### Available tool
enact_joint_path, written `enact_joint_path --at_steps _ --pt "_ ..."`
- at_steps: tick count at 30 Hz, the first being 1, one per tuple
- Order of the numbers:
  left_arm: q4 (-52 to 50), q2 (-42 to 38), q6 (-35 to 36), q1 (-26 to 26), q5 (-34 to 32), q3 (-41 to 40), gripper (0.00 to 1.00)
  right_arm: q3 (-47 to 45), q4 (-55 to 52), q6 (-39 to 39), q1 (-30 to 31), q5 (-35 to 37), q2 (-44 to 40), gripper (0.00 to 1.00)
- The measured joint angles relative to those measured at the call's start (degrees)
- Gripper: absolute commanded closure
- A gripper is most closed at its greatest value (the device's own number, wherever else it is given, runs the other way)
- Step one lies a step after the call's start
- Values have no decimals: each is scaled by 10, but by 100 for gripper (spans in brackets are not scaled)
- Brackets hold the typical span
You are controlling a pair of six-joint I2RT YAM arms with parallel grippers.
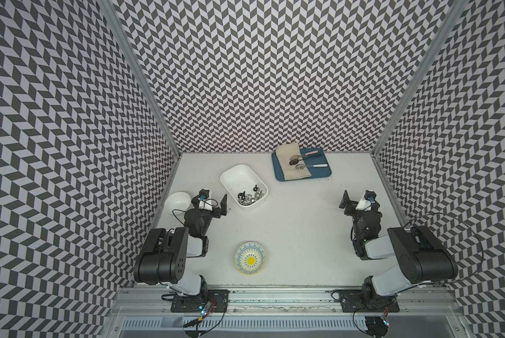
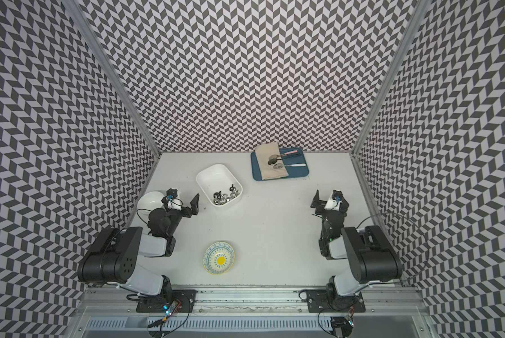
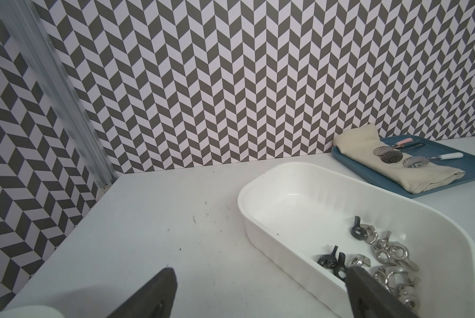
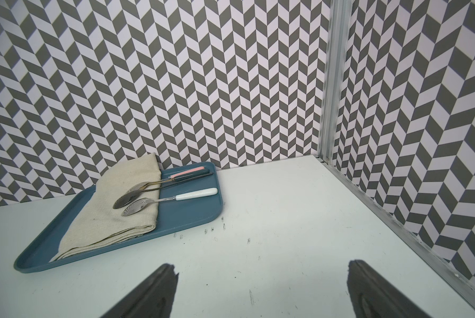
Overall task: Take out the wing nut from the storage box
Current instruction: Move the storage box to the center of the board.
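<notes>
We see our left gripper (image 3: 259,275) and right gripper (image 4: 262,267) spread wide, both empty. The storage box (image 3: 261,236) rim sits just beside the left one. White table (image 1: 298,222) stretches between them.

Left wrist cam cuts the storage box (image 3: 307,190) off at the picture's edge, and one finger of the left claw (image 3: 261,271) sits in front of part of the wing nut pile (image 3: 382,256). From above, the nuts are too tiny to count, and the left arm (image 1: 198,219) hides part of the white bowl (image 1: 176,200).
</notes>
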Motion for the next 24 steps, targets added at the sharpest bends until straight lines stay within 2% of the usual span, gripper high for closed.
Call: enact_joint_path --at_steps 8,12,16,19,22,24 --pt "-26 -3 -11 0 -17 11 0 12 -25 -5 0 -9 -4 0" --pt "-165 -46 -18 -10 -67 89 0 113 -189 -15 4 -31 -43 0" --pt "-280 -135 -31 -26 -132 149 0 231 -342 -9 27 -70 -88 0" --pt "-370 -158 -46 -33 -172 218 0 306 -431 -8 76 -86 -99 0" --pt "-438 -174 -106 -30 -227 266 0 395 -534 -1 142 -108 -87 0" --pt "-473 -185 -146 -10 -237 283 9 459 -594 9 178 -127 -66 0"
